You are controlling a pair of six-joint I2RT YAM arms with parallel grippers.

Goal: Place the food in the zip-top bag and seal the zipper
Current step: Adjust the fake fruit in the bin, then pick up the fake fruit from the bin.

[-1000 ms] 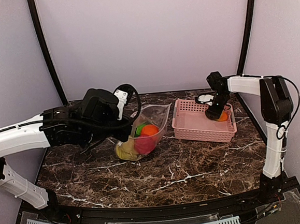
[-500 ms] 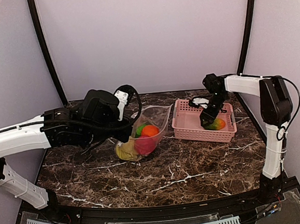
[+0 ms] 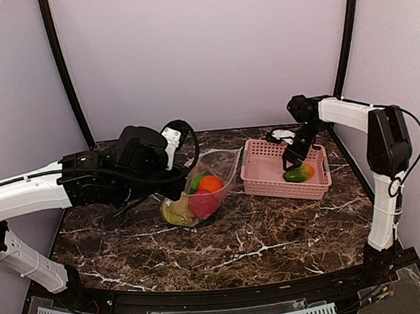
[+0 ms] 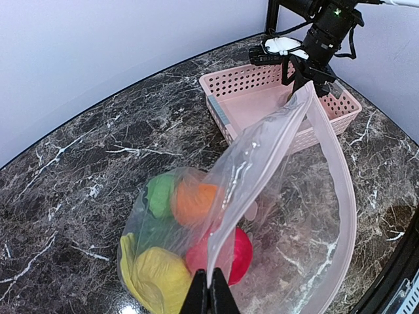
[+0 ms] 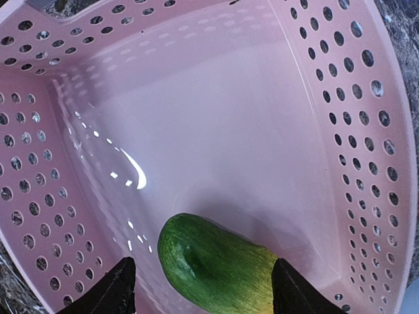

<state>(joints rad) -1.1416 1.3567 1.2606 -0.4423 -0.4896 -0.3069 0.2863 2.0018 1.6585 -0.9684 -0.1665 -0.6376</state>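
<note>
so the left tool [image 4: 209, 298] is pinching the bag [image 4: 281, 196] by its edge, right tool [image 5: 204, 282] hanging open over the mango piece [image 5: 216, 265] in the basket [image 5: 366, 131]

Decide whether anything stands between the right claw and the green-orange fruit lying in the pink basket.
Nothing visible does. The right claw hangs open directly above the green-orange fruit, one finger to each side, with only the bare floor of the pink basket around it.

left end effector [image 4: 209, 291] pinched, right end effector [image 5: 203, 284] spread
</note>
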